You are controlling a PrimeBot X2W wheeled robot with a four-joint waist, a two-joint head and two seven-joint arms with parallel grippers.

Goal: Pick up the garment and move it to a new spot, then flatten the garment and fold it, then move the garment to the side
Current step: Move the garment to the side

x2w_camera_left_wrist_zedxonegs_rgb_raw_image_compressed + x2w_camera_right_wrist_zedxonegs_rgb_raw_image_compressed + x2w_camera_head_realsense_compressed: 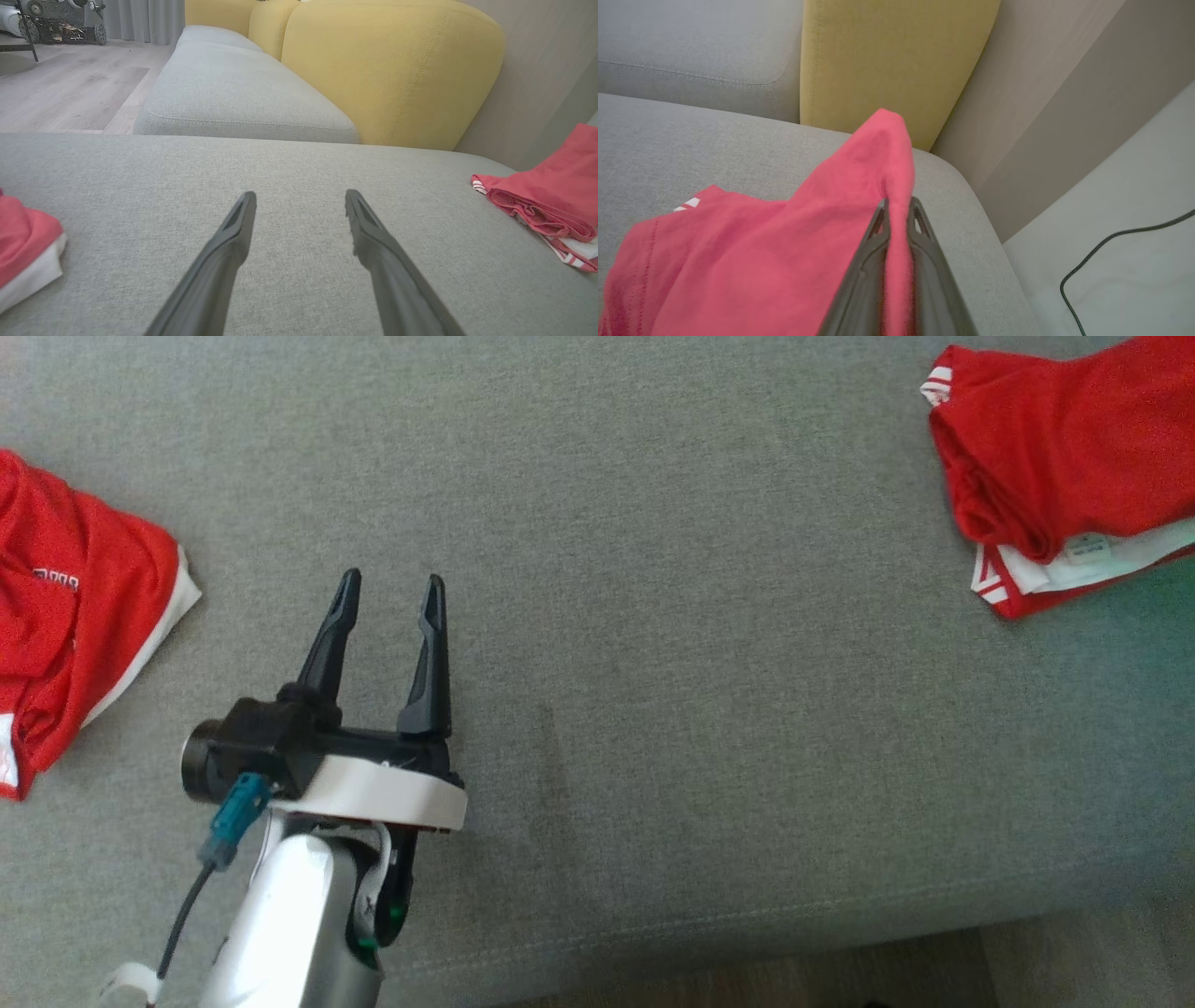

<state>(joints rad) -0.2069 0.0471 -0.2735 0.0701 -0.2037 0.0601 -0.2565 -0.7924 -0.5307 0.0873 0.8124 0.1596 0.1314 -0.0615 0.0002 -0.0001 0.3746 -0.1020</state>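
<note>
The garment [1055, 467], red with white trim, lies bunched at the far right of the grey cushion [653, 616]. In the right wrist view my right gripper [899, 205] is shut on a raised fold of the garment [784, 261], and the cloth runs up between the two fingers. My left gripper [392, 583] stands open above the cushion's left-middle with nothing between its fingers. In the left wrist view the left gripper [301, 196] points toward the yellow backrest, with the garment [551, 205] off to its right.
A second red and white garment [65, 616] lies at the cushion's left edge, also seen low on the left [23, 242]. Yellow backrest [387, 70] and a wall stand behind. The cushion's front seam [747, 919] borders wooden floor. A black cable [1111, 242] hangs against the pale wall.
</note>
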